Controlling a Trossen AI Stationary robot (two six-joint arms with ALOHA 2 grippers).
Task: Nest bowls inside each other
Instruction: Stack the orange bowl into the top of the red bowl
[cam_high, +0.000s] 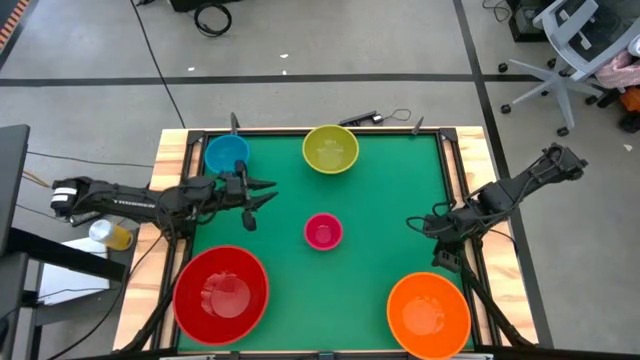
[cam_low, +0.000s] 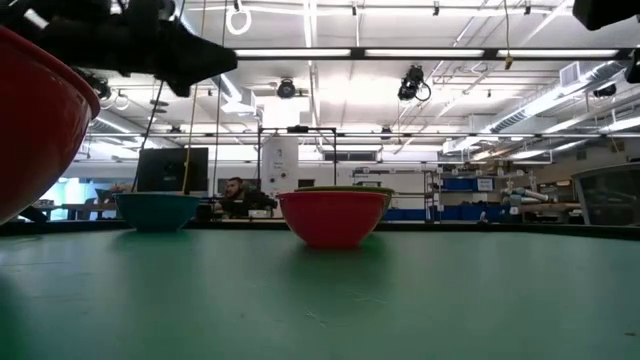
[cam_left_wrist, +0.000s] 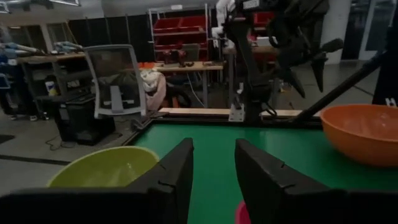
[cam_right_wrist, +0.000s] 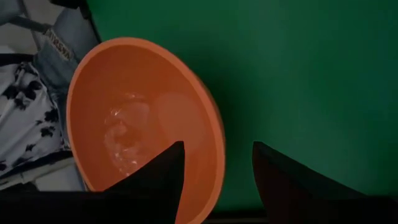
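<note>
Five bowls stand upright on their bases on the green table (cam_high: 380, 190): red (cam_high: 222, 295) near left, orange (cam_high: 428, 315) near right, yellow-green (cam_high: 330, 149) at the far middle, blue (cam_high: 227, 154) far left, pink (cam_high: 323, 231) in the centre. My left gripper (cam_high: 268, 193) hovers open and level between the blue and pink bowls, with nothing between its fingers (cam_left_wrist: 177, 177). My right gripper (cam_high: 415, 225) hangs open above the table, on the far side of the orange bowl (cam_right_wrist: 143, 124) and tipped down toward it, touching nothing.
Wooden rails (cam_high: 170, 180) frame the mat on the left and right. Open green mat lies between the pink and orange bowls. Past the table stand an office chair (cam_left_wrist: 115, 81) and shelves, and a person (cam_low: 235, 195) sits in the room behind.
</note>
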